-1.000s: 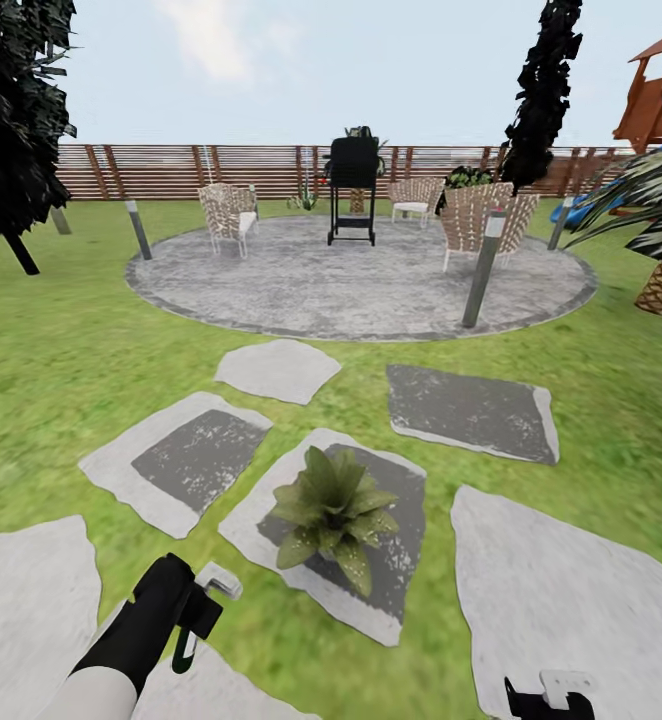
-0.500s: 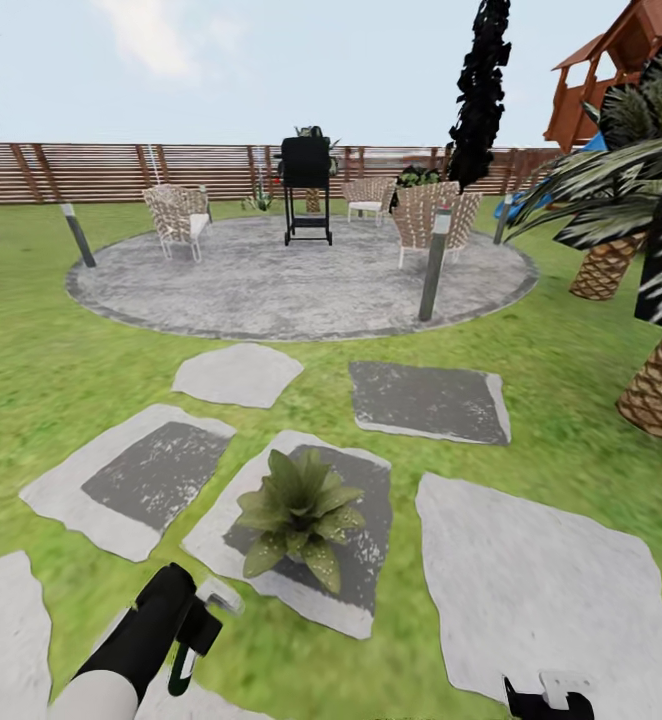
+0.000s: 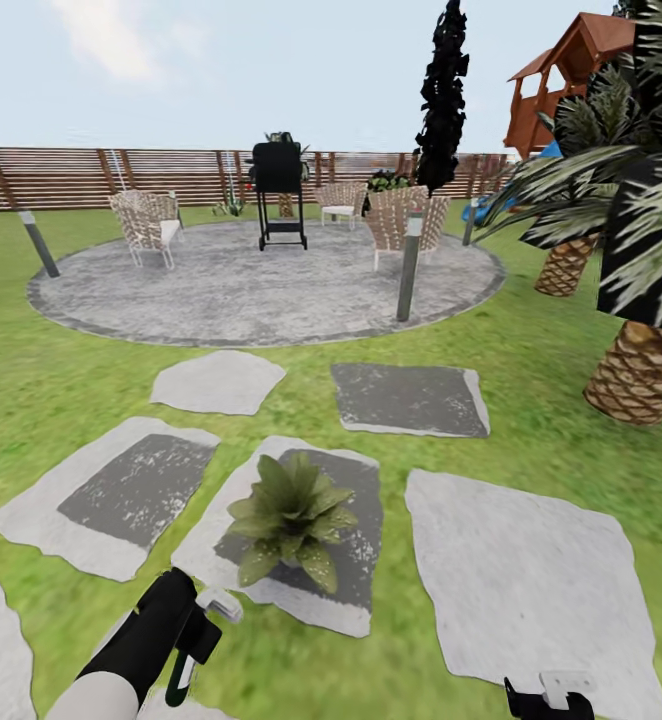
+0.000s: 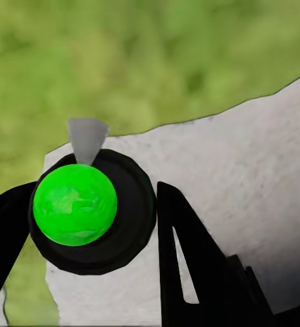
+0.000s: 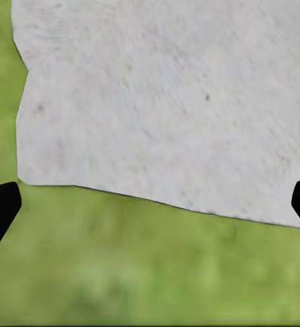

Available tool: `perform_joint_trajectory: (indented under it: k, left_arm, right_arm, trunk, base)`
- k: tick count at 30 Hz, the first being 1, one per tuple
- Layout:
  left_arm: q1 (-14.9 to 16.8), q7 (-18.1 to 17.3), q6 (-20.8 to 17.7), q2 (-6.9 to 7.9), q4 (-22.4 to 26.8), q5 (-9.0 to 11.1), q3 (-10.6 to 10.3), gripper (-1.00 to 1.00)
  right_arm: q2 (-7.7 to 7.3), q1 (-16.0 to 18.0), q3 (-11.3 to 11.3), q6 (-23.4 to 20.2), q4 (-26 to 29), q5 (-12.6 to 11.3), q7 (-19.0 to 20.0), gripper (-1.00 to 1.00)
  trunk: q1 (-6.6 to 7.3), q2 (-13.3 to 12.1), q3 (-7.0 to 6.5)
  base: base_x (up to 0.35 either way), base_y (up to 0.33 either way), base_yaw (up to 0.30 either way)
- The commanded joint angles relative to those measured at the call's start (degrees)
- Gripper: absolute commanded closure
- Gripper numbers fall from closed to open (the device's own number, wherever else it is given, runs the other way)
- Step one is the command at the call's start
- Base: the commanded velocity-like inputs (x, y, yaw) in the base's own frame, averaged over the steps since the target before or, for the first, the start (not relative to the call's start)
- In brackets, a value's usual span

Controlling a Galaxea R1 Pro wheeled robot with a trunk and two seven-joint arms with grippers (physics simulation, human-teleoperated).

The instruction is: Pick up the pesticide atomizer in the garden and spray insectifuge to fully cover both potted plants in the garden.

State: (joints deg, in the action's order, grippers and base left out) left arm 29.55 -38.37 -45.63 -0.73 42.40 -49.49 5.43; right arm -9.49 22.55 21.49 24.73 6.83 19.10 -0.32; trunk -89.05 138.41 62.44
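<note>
My left gripper [image 3: 195, 638] is shut on the pesticide atomizer [image 3: 183, 672], a slim dark bottle with a pale end, held low at the near left. In the left wrist view the atomizer [image 4: 90, 208] shows end-on as a black round with a bright green centre and a grey nozzle, and a black finger [image 4: 190, 259] presses on each side. One potted plant [image 3: 289, 518], a speckled green rosette, sits on a grey stepping stone [image 3: 356, 500] just ahead and right of that gripper. My right gripper [image 3: 551, 698] is low at the near right and open over the grass and a pale stone [image 5: 163, 95].
Several stepping stones cross the lawn toward a round paved patio [image 3: 261, 295] with wicker chairs, a black grill [image 3: 277, 190] and grey bollard lights [image 3: 408, 265]. Palms with woven trunks [image 3: 641, 370] stand close at the right. A brown slat fence [image 3: 91, 178] closes the back.
The whole view has shifted left, so the camera has turned right. The palms now show larger at the right. Both arms keep their pose and the atomizer stays held.
</note>
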Motion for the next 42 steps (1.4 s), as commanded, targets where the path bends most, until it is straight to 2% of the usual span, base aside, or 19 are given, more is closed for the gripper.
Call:
perform_joint_trajectory:
  k: [1,8,30,42]
  left_arm:
    - [0.0,-0.6,0.0,-0.07,0.1,-0.6,0.3,1.0]
    - [0.1,-0.6,0.0,-0.15,0.1,-0.6,0.3,1.0]
    - [0.1,-0.6,0.3,0.01,0.7,-0.3,0.3,1.0]
    - [0.1,-0.9,1.0,0.52,2.0,0.0,0.9,1.0]
  right_arm:
    - [0.0,0.0,0.5,0.2,-0.1,0.6,0.0,-1.0]
    - [0.0,0.0,0.5,0.2,-0.1,0.6,0.0,-1.0]
    - [0.0,0.0,0.5,0.2,-0.1,0.6,0.0,-1.0]
    - [0.0,0.0,0.5,0.2,-0.1,0.6,0.0,-1.0]
  trunk:
    - [0.01,0.0,0.05]
    - [0.01,0.0,0.05]
    - [0.01,0.0,0.05]
    - [0.01,0.0,0.05]
  base:
    - [0.0,0.303,-0.002]
    - [0.0,0.304,-0.105]
    - [0.102,0.296,-0.289]
    - [-0.219,0.136,-0.235]
